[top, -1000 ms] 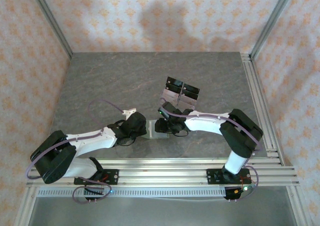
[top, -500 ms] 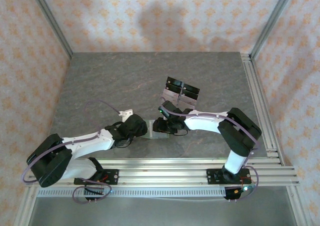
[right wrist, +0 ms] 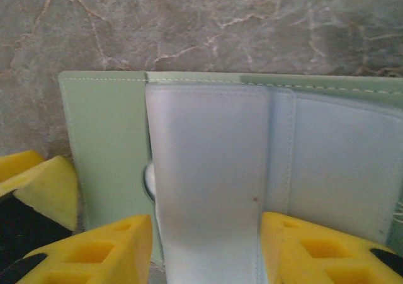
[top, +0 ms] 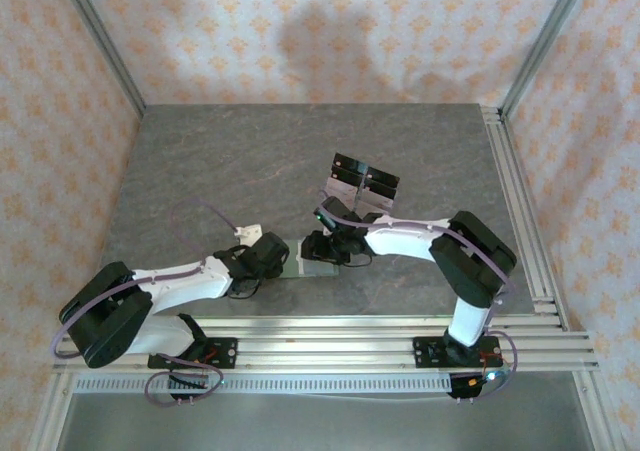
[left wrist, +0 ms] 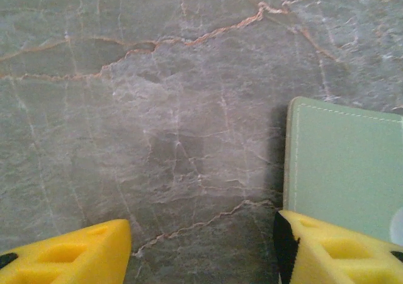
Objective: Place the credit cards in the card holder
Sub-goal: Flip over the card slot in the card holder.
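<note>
From above, the left arm and right arm are reaching low toward the centre of the frame. The sage-green card holder is lying there on the grey counter. A clear stand with black panels is sitting just above it.

Left wrist camera: the 2 yellow left fingers are spread wide, released, with the lower-right one overlapping the card holder's corner.

Right wrist camera: the right fingers are clasping a pale grey inner flap of the opened card holder at bottom centre.
</note>
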